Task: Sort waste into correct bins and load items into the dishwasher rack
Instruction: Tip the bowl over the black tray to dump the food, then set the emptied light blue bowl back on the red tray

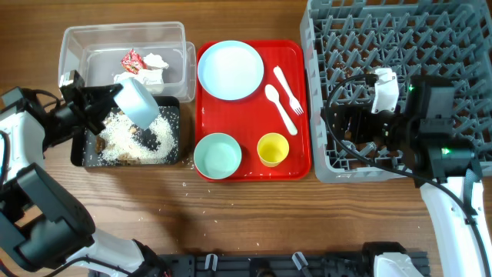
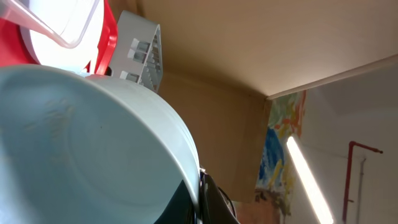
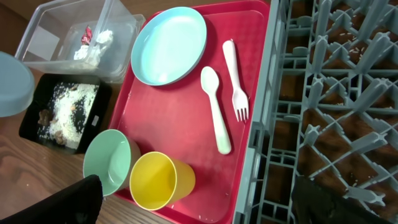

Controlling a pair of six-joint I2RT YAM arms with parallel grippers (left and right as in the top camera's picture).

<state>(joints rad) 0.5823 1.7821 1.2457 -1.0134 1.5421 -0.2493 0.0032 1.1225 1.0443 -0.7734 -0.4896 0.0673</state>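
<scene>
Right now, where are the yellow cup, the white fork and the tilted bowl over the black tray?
yellow cup [image 1: 273,148]: overhead view, its inside.
white fork [image 1: 287,90]: overhead view, mid-handle.
tilted bowl [image 1: 138,101]: overhead view, its outer side.

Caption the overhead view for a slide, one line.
Left pincer holds a tilted bowl over the black tray of rice.

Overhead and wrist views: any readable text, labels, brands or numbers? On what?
No readable text in any view.
red wrapper: any print is too small to read.
wall poster: colour patches only, no legible letters.
bowl in the left gripper: no marking visible.
</scene>
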